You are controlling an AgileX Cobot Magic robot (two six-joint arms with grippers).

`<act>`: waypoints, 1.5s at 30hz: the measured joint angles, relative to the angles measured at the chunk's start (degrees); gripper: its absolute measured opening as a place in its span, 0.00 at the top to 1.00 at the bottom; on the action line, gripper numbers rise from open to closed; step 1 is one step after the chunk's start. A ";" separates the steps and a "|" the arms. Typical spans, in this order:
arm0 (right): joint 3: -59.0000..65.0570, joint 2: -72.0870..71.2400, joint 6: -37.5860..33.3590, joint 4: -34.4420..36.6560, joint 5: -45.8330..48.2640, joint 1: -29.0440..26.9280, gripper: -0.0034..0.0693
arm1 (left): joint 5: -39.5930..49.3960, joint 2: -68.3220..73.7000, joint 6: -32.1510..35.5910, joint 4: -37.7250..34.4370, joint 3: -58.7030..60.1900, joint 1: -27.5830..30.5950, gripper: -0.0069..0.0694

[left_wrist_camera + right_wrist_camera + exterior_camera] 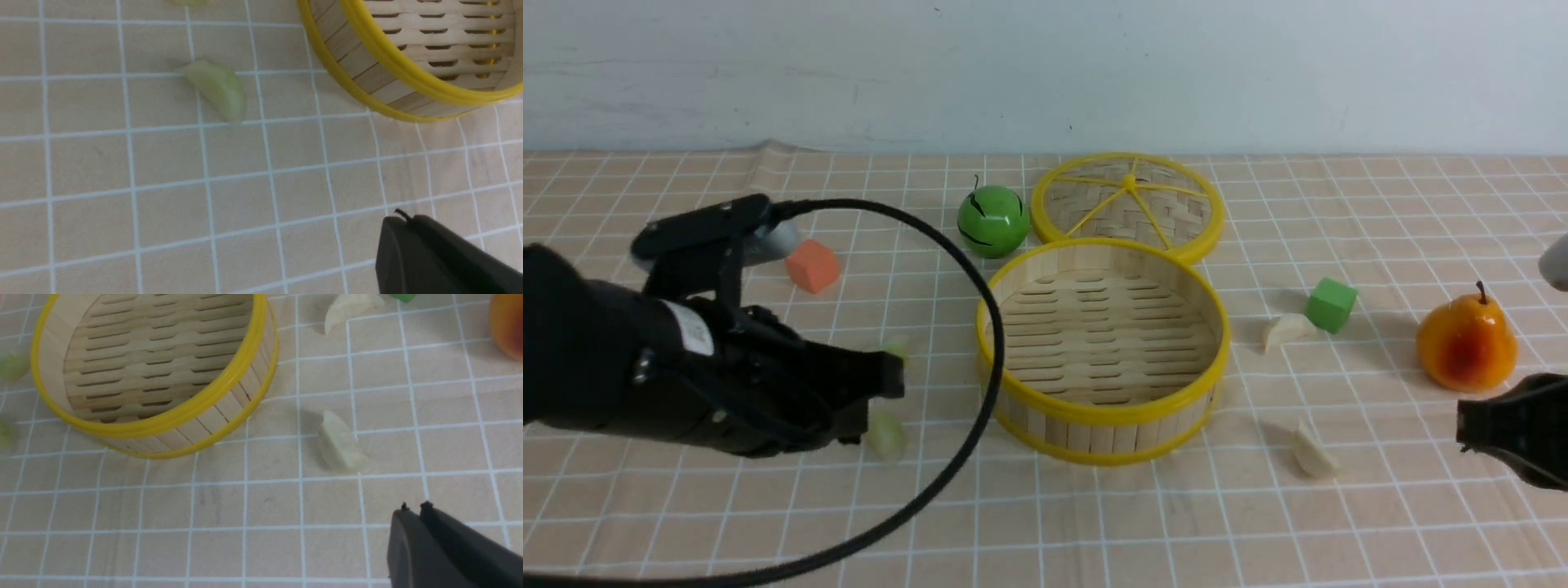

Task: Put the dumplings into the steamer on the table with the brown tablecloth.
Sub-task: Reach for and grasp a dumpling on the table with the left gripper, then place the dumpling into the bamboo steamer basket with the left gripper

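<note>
**Open Up, Then Take the Nearer Green Dumpling**

Begin with the left gripper (882,404), clenched on nothing and high over the surface (1094,523) to the left of the steamer (1098,420). Spread the jaws wide before descending. Aim for the nearer green dumpling (886,434), lying off the steamer's left front wall and apart from it. Leave the second green dumpling (898,346), a little farther back on the same side, for afterwards.

Set the jaws across the crescent's narrow width, not along its length, to avoid squirting it out sideways. Come straight down, close gently, lift well above the yellow rim, carry over the slatted floor and release low to prevent bouncing.

Watch the black cable (999,351) looping in front of the steamer's left wall, and avoid dragging it across the rim.

Hold the right gripper (1474,425), likewise pinched shut and empty, to the steamer's right. Use it for the front white dumpling (1315,451) off the right front wall and the rear white dumpling (1289,329) farther back, touching the green cube (1331,304).

Nothing inside the steamer yet.
</note>
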 joint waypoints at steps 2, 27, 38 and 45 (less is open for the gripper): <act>0.00 -0.12 -1.36 0.84 0.53 2.19 0.91 | 0.02 3.79 0.19 -1.35 -0.46 -0.01 0.88; 0.00 -0.12 -10.12 2.06 1.09 11.50 0.87 | 1.67 34.25 -26.83 24.56 -18.43 -0.01 0.29; 0.00 -0.12 -10.12 2.38 1.09 11.50 0.86 | 1.57 39.74 -31.56 25.34 -22.13 -0.01 0.60; 0.00 -0.12 -10.12 2.58 1.09 11.50 0.85 | 1.85 35.53 -25.39 22.25 -24.11 -1.28 0.60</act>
